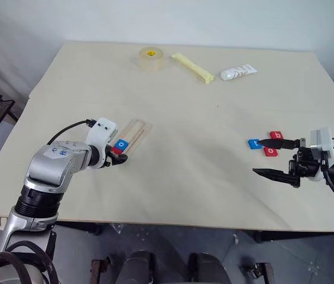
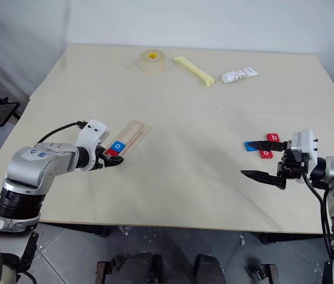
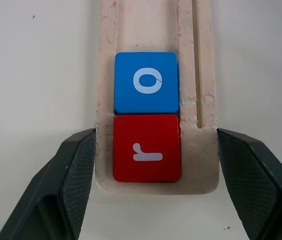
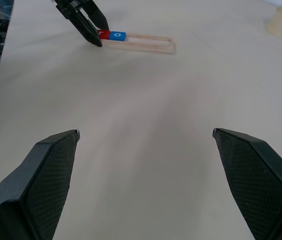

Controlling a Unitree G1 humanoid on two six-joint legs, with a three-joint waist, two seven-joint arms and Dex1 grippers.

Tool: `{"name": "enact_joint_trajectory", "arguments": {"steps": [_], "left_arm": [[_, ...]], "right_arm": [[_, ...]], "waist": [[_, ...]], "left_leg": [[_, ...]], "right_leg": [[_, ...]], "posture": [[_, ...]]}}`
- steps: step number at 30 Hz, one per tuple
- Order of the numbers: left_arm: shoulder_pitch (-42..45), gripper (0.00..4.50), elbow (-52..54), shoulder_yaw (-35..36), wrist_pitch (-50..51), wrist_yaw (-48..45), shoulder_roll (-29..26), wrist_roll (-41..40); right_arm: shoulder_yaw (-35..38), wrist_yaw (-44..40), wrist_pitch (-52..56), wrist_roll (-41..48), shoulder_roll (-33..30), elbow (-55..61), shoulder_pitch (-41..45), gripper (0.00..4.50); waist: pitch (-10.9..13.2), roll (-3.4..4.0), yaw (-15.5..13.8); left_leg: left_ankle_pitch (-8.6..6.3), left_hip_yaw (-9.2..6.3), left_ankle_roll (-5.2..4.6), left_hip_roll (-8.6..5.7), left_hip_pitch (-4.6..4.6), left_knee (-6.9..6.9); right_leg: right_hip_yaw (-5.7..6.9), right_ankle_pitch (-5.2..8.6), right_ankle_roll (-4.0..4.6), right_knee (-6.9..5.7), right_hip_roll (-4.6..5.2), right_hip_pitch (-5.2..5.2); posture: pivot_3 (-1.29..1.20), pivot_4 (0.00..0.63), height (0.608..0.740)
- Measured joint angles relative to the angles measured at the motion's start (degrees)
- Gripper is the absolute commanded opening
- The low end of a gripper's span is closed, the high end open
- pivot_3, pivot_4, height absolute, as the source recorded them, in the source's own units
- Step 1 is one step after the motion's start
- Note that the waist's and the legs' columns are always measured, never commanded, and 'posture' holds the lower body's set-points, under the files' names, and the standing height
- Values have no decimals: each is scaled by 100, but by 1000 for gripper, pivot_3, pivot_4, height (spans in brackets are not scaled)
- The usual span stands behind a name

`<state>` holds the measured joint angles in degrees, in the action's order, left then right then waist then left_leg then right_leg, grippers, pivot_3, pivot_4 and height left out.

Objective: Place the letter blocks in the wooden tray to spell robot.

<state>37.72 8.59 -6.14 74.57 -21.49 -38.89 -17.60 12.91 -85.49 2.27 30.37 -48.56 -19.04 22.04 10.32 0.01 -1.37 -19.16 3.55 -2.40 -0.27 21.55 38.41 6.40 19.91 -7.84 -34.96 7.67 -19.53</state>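
Now left jaws (image 3: 155, 185) straddle tray's (image 3: 205, 105) end (red r (image 3: 146, 148) between).

Head pair: high, angled forward and down over the whole table (image 1: 214, 177), nearly matching, slightly offset sideways. Left wrist: very close, straight down onto the wooden tray (image 3: 200, 75) end, centre frame. Right wrist: low, skimming across the tabletop, well back from the tray at upper left. Shared by all: that tray end with its red and blue tiles.
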Motion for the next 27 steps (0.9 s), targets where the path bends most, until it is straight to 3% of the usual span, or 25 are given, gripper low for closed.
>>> {"name": "enact_joint_trajectory", "arguments": {"steps": [6, 11, 19, 27], "left_arm": [[87, 3372, -279, -863, -1435, -1028, -659, 383], [193, 3372, -536, -1015, -2463, -1540, -612, 588], [848, 3372, -797, -1100, -3349, -2478, -297, 651], [1480, 3372, -1185, -1849, -3839, -3383, 520, 957]], "right_arm": [[16, 17, 14, 0, 0, 26, -3, 4500], [155, -71, 14, 69, -46, 62, -71, 4500], [400, -226, -34, 322, -151, 262, -594, 4500], [824, -52, -105, 445, -144, 1055, -1669, 4500]], "waist": [[0, 1, -5], [2, 1, -16], [2, 1, -22], [2, 1, -85]], "left_leg": [[0, 4, 0, -2, 1, 5], [0, -8, 0, -1, 28, 25], [-2, -31, -4, -2, 73, 62], [-5, -36, -8, -5, 77, 70]], "right_leg": [[3, 0, 0, 1, -1, 0], [11, 0, 0, 0, -2, -12], [65, 0, -1, -18, -3, -36], [76, -2, -4, -15, -2, -31]], "posture": [[0, 150, 740], [0, 150, 740], [0, 150, 740], [0, 150, 740]]}}
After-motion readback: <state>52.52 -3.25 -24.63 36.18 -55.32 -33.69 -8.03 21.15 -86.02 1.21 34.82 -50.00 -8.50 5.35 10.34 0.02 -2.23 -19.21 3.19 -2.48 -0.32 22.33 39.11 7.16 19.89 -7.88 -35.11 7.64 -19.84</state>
